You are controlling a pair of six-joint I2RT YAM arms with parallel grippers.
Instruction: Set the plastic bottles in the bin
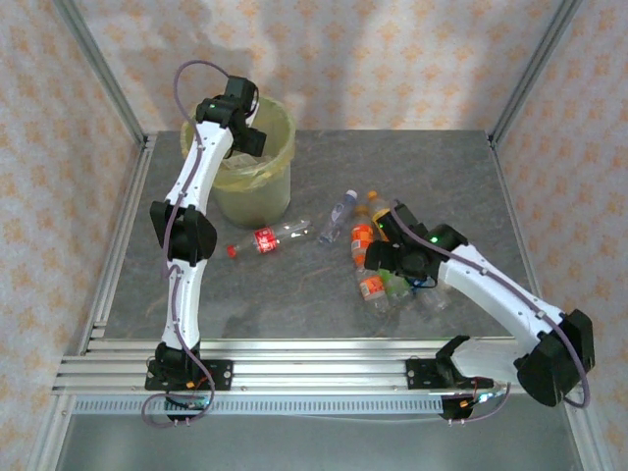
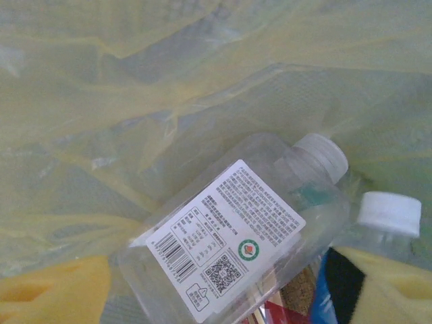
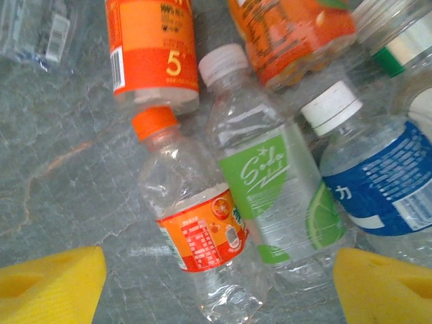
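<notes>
One bin point(image 1: 263, 191), two clear bottles point(image 2: 226, 253) visible inside

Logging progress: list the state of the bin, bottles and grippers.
Bin, upright, bag-lined, bottles inside.
White-label bottle, capped, lying in the bin.
Red-label bottle, capped, lying on the table.
Green-label bottle, capped, lying on the table.
Left gripper, open above the bin.
Right gripper, open above the green-label bottle.
</notes>
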